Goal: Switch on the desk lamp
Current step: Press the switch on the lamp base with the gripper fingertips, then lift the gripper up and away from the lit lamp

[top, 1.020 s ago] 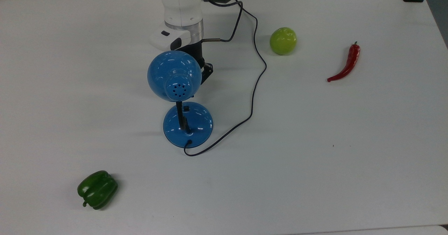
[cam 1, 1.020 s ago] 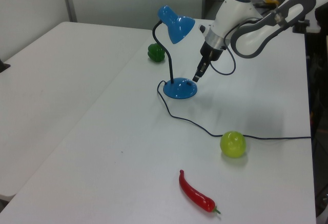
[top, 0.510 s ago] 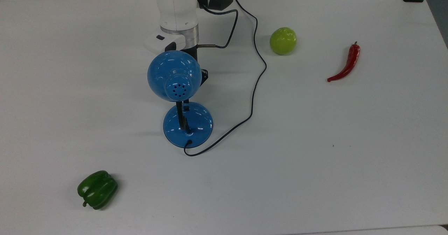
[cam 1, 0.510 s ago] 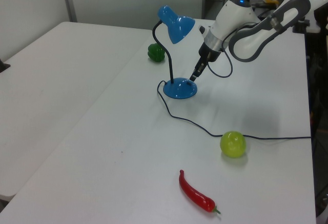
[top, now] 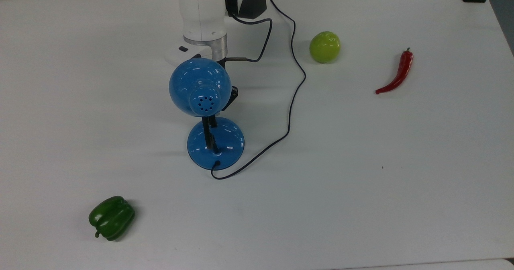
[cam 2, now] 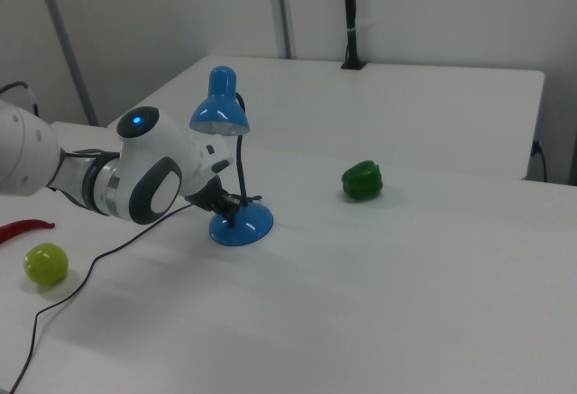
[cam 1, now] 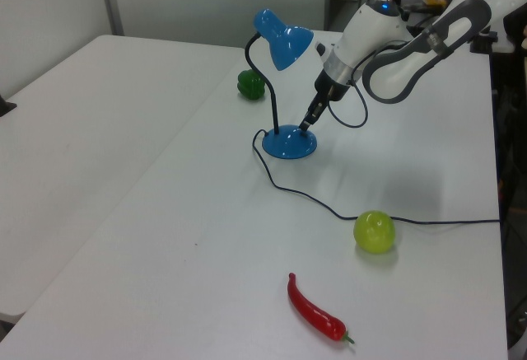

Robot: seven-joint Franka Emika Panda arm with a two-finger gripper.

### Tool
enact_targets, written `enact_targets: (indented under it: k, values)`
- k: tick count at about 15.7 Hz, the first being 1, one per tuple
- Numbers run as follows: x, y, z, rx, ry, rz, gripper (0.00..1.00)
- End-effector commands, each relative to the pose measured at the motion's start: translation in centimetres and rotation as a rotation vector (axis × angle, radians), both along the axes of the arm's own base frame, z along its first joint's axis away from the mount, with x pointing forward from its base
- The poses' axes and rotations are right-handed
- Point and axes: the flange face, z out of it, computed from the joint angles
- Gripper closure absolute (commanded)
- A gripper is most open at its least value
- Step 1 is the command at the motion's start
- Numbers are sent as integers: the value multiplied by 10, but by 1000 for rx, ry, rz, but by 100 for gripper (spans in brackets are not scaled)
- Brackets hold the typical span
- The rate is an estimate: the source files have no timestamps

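Desk lamp (cam 1: 284, 88) now met by the hand (cam 1: 305, 123), lowered over the last second from just beside the round blue base (cam 1: 289, 142) onto its upper face, tip at or just above the spot where the small black switch sits. Fingers look drawn close together into one narrow point, holding nothing; true gap impossible to tell. From above, hand almost wholly tucked beneath the domed shade (top: 200, 86), with just a black corner poking out at the top view's right of the dome. Wrist and white forearm (top: 202, 11) likewise shifted closer over the lamp.

Meaning for the task: approach all but finished, press on the switch about to happen or just beginning. No glow under the shade in the right view (cam 2: 219, 114), so lamp judged still off. Next: a short, firm push downward, kept straight, since a sideways shove could skid the light base.

Lamp standing upright near the middle of the worktop (top: 361, 181), somewhat toward its far edge in the top view, black cord (top: 292, 101) looping off the base and running to that far edge. Green apple (top: 325, 47) and red chilli (top: 396, 74) well apart toward the right edge, green pepper (top: 111, 217) near the front-left corner.
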Motion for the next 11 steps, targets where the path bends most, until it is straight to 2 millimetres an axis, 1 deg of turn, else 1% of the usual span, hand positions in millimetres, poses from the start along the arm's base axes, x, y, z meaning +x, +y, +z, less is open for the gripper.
enact_targets:
  k: [1, 4, 7, 11]
  values:
    - [7, -3, -5, -11, -15, 8, 100]
    - [10, -2, -11, -14, -11, 11, 100]
    - [10, -2, -14, -17, -8, 16, 100]
    - [10, 0, -23, -34, 4, 35, 100]
